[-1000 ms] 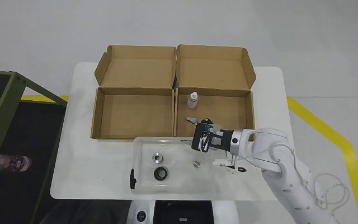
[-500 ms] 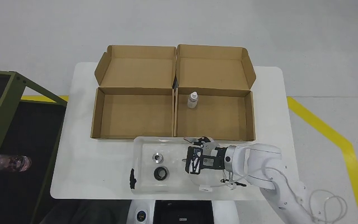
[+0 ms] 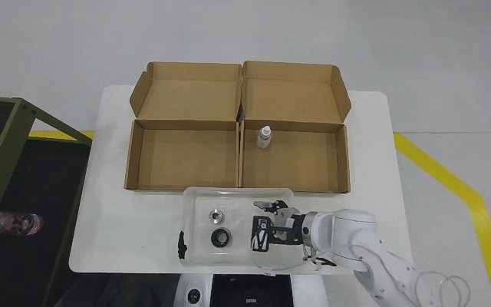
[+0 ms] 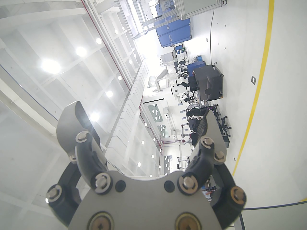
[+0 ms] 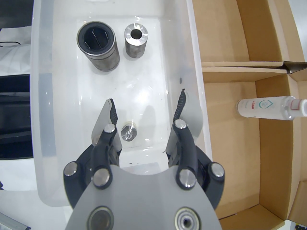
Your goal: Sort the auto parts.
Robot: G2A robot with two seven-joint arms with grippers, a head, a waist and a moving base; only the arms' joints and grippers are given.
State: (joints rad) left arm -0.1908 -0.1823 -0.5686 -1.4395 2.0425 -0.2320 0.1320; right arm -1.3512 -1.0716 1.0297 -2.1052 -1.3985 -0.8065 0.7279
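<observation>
My right gripper [image 5: 146, 101] hangs part open above the clear plastic bin [image 5: 191, 48]. A small metal nut [image 5: 129, 134] lies on the bin floor, seen between its fingers, close to one finger [image 5: 111, 111]. Farther along the bin stand a black-lined bearing [image 5: 98, 45] and a plain metal sleeve [image 5: 135, 40]. From above, the right gripper [image 3: 258, 226] sits mid-bin, right of the bearing [image 3: 222, 238] and the sleeve [image 3: 217, 216]. My left gripper [image 4: 139, 116] is open, holds nothing, and points out across the hall.
Two open cardboard boxes stand behind the bin, the left box [image 3: 184, 157] bare and the right box [image 3: 299, 165] holding a white bottle [image 3: 264, 137]. The white table [image 3: 115, 192] has free room at its left side. A green-framed cart [image 3: 23, 153] stands off the table's left.
My right gripper has moved from the right box's front edge toward me and leftward, down to above the bin, and now covers the small nut in the top view.
</observation>
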